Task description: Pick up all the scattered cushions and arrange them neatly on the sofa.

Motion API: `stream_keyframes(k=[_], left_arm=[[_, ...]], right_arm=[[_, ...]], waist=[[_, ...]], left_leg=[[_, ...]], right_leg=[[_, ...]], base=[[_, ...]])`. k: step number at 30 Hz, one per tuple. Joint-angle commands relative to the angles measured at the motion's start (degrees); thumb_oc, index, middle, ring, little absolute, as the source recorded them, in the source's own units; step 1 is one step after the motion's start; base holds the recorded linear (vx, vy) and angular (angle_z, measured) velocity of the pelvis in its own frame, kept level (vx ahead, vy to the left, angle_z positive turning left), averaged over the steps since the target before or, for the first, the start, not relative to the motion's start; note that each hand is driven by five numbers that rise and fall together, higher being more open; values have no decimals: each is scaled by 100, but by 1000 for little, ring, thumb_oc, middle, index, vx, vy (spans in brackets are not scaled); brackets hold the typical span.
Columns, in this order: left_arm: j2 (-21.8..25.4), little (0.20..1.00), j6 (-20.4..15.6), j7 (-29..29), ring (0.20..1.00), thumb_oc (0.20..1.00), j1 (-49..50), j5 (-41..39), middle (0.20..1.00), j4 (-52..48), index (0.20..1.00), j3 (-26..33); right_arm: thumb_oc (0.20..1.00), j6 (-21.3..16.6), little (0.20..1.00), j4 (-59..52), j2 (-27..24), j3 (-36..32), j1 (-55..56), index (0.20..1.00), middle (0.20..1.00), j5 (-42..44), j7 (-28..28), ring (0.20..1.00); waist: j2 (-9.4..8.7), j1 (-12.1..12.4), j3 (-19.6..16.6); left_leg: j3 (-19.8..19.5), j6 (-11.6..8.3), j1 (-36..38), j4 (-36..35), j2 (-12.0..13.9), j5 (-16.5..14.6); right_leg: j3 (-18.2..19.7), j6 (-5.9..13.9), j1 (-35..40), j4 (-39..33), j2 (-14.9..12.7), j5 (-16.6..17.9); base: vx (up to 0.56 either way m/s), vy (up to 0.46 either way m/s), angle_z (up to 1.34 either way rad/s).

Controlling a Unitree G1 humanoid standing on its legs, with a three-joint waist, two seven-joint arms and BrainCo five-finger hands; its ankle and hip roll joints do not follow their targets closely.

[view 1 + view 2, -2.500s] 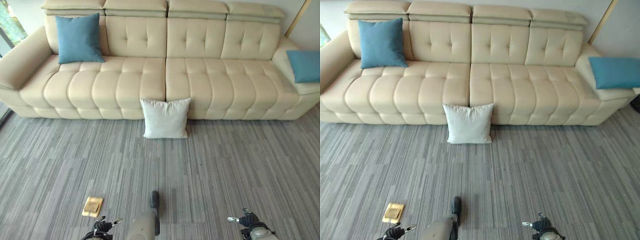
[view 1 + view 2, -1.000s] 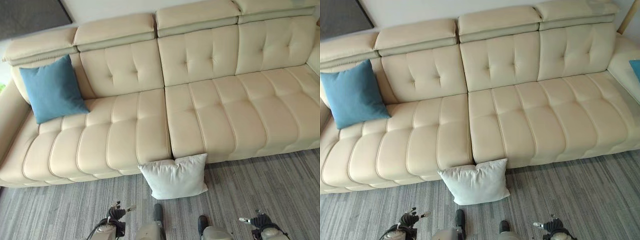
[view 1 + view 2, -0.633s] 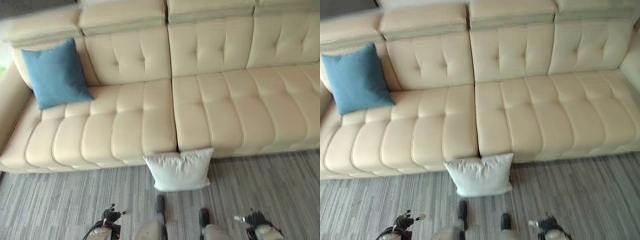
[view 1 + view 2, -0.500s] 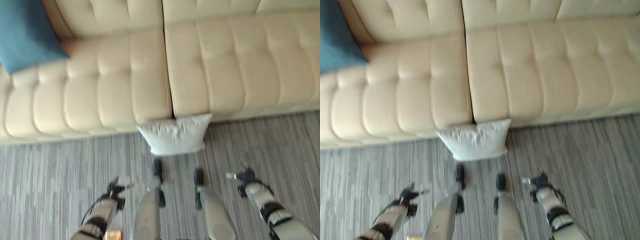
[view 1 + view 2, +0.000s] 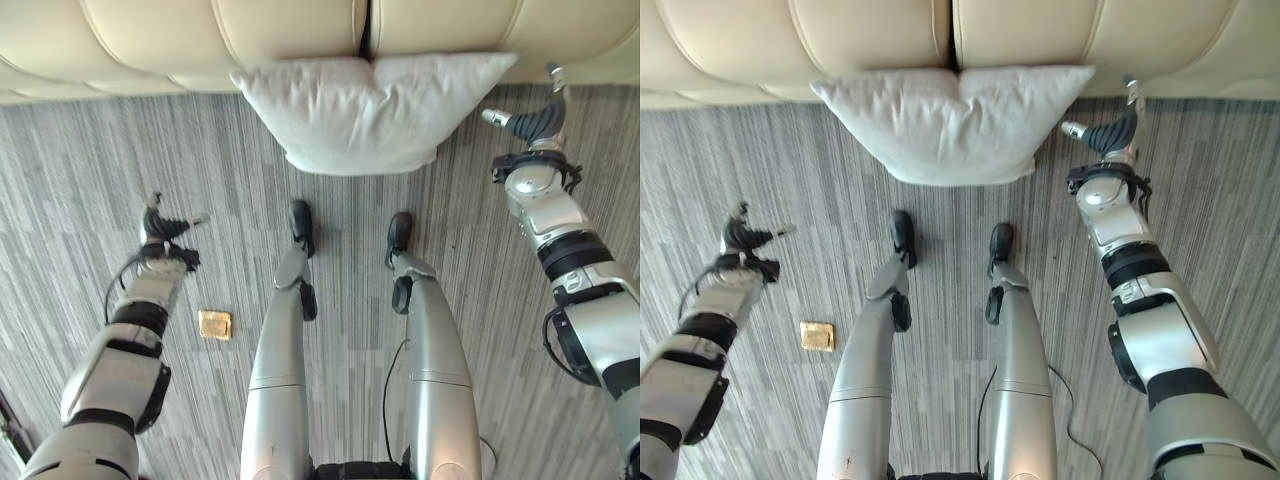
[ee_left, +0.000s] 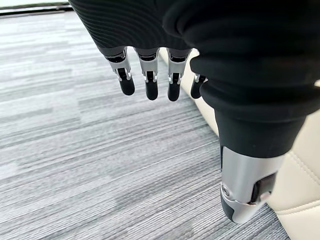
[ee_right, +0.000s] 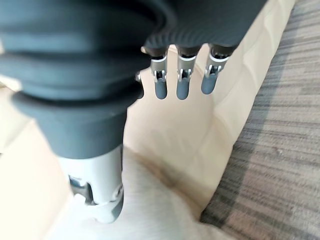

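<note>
A white cushion point(image 5: 365, 105) stands on the grey carpet, leaning against the front of the cream sofa point(image 5: 150, 40) at the seam between two seats. My right hand point(image 5: 535, 120) hovers just off the cushion's right corner, fingers straight and open, holding nothing. In the right wrist view the fingers point(image 7: 181, 82) point at the sofa front point(image 7: 200, 130), with the cushion point(image 7: 150, 210) close by the thumb. My left hand point(image 5: 162, 228) hangs open over bare carpet, well to the left of the cushion. Its fingers point(image 6: 147, 82) show straight above the floor.
A small flat golden object point(image 5: 214, 324) lies on the carpet near my left forearm. The sofa's base point(image 6: 300, 200) runs along the far side. Striped grey carpet point(image 5: 760, 150) stretches to both sides of the cushion.
The camera has tipped down and come nearer the sofa. Both arms have reached forward into view, and the right hand now sits beside the cushion's right corner.
</note>
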Motion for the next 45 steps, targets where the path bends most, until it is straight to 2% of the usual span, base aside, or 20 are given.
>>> stream_keyframes(k=[1, 7, 11, 12, 15, 17, 18, 19, 20, 21, 22, 23, 24, 25, 26, 31, 35, 38, 39, 45], left_arm=[[159, 1000, -169, 311, 1000, 1000, -21, -94, 1000, -45, 1000, -82], [289, 1000, -286, 686, 1000, 1000, -750, 7, 1000, -722, 1000, -418], [273, 1000, -314, 1080, 1000, 1000, -1355, 228, 1000, -927, 1000, -774], [160, 1000, -374, 1198, 1000, 1000, -1587, 203, 1000, -1000, 1000, -885], [32, 1000, -474, 1254, 1000, 1000, -1895, 135, 1000, -983, 1000, -1083], [-208, 1000, -584, 1275, 1000, 1000, -2147, -76, 1000, -1043, 1000, -1237], [-488, 1000, -729, 1227, 1000, 1000, -2331, -341, 1000, -1137, 1000, -1340], [-610, 1000, -798, 1164, 1000, 1000, -2375, -468, 1000, -1202, 1000, -1386], [-609, 790, -801, 1161, 790, 790, -2380, -475, 790, -1200, 790, -1390], [-750, 354, -886, 1074, 354, 354, -2405, -703, 354, -1291, 354, -1425], [-908, 200, -951, 995, 200, 200, -2350, -930, 200, -1416, 200, -1385], [-1143, 200, -1036, 814, 200, 200, -2308, -1360, 200, -1498, 200, -1355], [-1501, 200, -1174, 539, 200, 200, -2281, -1951, 200, -1657, 200, -1307], [-1501, 200, -1179, 523, 200, 200, -2280, -1970, 200, -1652, 200, -1313], [-1835, 200, -1211, 189, 200, 200, -2241, -2440, 200, -1780, 200, -1337], [-2340, 200, -1289, -33, 200, 200, -2129, -3053, 200, -1889, 200, -1207], [-2640, 200, -1277, -97, 200, 200, -1887, -3062, 200, -2120, 200, -1063], [-2765, 200, -1343, -68, 200, 200, -1740, -2984, 200, -2467, 200, -893], [-2834, 200, -1410, -30, 200, 200, -1557, -2930, 200, -2745, 200, -738], [-2769, 200, -1419, 77, 200, 200, -1002, -2309, 200, -3614, 200, -497]], right_arm=[[1000, -210, 1000, -118, 26, 38, 277, 1000, 1000, 69, -318, 1000], [1000, -199, 1000, -164, 165, 96, 150, 1000, 1000, 85, -535, 1000], [1000, -387, 1000, -255, 250, 220, -88, 1000, 1000, 139, -740, 1000], [1000, -614, 1000, -392, 388, 235, -231, 1000, 1000, 289, -843, 1000], [1000, -912, 1000, -478, 598, 324, -405, 1000, 1000, 581, -826, 1000], [1000, -1250, 1000, -556, 915, 416, -599, 1000, 1000, 1083, -680, 1000], [1000, -1601, 1000, -641, 1243, 425, -703, 1000, 1000, 1671, -403, 1000], [1000, -1733, 1000, -697, 1346, 420, -749, 1000, 1000, 1942, -243, 1000], [1000, -1742, 1000, -688, 1338, 419, -754, 1000, 1000, 1963, -224, 1000], [1000, -1950, 1000, -772, 1517, 388, -789, 1000, 1000, 2332, 0, 1000], [893, -2028, 893, -875, 1640, 344, -801, 893, 893, 2590, 153, 893], [200, -2100, 200, -953, 1801, 288, -808, 200, 200, 2795, 340, 200], [200, -2276, 200, -1051, 2004, 174, -804, 200, 200, 3255, 660, 200], [200, -2289, 200, -1031, 1993, 172, -803, 200, 200, 3287, 695, 200], [200, -2378, 200, -1145, 2160, 89, -841, 200, 200, 3562, 942, 200], [200, -2633, 200, -1319, 2427, -96, -784, 200, 200, 4011, 1258, 200], [200, -2836, 200, -1600, 2567, -410, -498, 200, 200, 4205, 1387, 200], [200, -2974, 200, -1859, 2622, -555, -226, 200, 200, 4253, 1433, 200], [200, -3023, 200, -2127, 2660, -635, 18, 200, 200, 4162, 1421, 200], [200, -2886, 200, -2849, 2533, -589, 803, 200, 200, 3539, 1355, 200]], waist=[[-128, -117, -628], [-158, -113, -754], [-166, -123, -770], [-176, -128, -769], [-146, -101, -653], [-131, -65, -484], [-108, -42, -338], [-100, -31, -258], [-101, -27, -245], [-107, -15, -173], [-102, -8, -122], [-91, -6, -119], [-110, -13, -118], [-109, -8, -118], [-135, -34, -118], [-197, -63, -247], [-205, -116, -717], [-140, -140, -1197], [-107, -155, -1331], [-41, -175, -1441]], left_leg=[[-117, -271, -340, 1183, 107, -1432], [-223, -239, -1250, 1891, 63, -1631], [-288, -225, -1800, 2366, 88, -1738], [-319, -227, -2058, 2599, 120, -1791], [-393, -212, -2150, 2941, 131, -1883], [-428, -199, -2184, 3262, 121, -1989], [-473, -175, -2186, 3525, 147, -2095], [-474, -176, -2187, 3670, 151, -2160], [-475, -176, -2187, 3696, 153, -2177], [-464, -155, -2187, 3862, 152, -2252], [-453, -143, -2187, 3992, 158, -2311], [-444, -129, -2187, 4081, 147, -2343], [-406, -124, -2187, 4207, 136, -2416], [-406, -124, -2187, 4224, 137, -2428], [-372, -145, -2187, 4251, 110, -2441], [-355, -186, -2187, 4136, 39, -2375], [-305, -249, -2187, 3606, -26, -2177], [-248, -309, -2179, 2925, -68, -1932], [-237, -324, -1914, 2515, -106, -1821], [-281, -370, -641, 1252, -169, -1495]], right_leg=[[307, 627, -263, -493, -29, -101], [329, 586, -1203, 201, -40, -291], [380, 588, -1786, 667, -78, -385], [405, 577, -2056, 900, -88, -438], [376, 576, -2078, 1144, -61, -545], [351, 577, -2078, 1434, -25, -616], [348, 573, -2078, 1710, -38, -711], [368, 556, -2078, 1853, -43, -766], [370, 556, -2078, 1877, -42, -782], [409, 542, -2078, 2056, -40, -838], [417, 519, -2078, 2189, -34, -899], [425, 501, -2078, 2288, -32, -934], [492, 477, -2078, 2438, -19, -987], [494, 478, -2078, 2453, -19, -1001], [529, 466, -2078, 2509, 11, -990], [574, 464, -2078, 2392, 72, -870], [566, 490, -2078, 1951, 98, -719], [497, 501, -2071, 1373, 95, -586], [440, 515, -1809, 1008, 116, -533], [341, 575, -613, -154, 159, -240]], base=[[64, -14, 2], [86, -18, 3], [77, -16, -5], [81, -2, -4], [65, 4, -4], [66, 12, -7], [67, 6, -7], [54, -4, -4], [0, 0, 0], [27, 19, 3], [38, 30, 3], [54, 22, -1], [42, 13, -2], [36, 18, 1], [0, 0, 0], [0, 0, 0], [-1, 22, 3], [-59, 41, -5], [-107, 46, -4], [-97, 27, -2]])
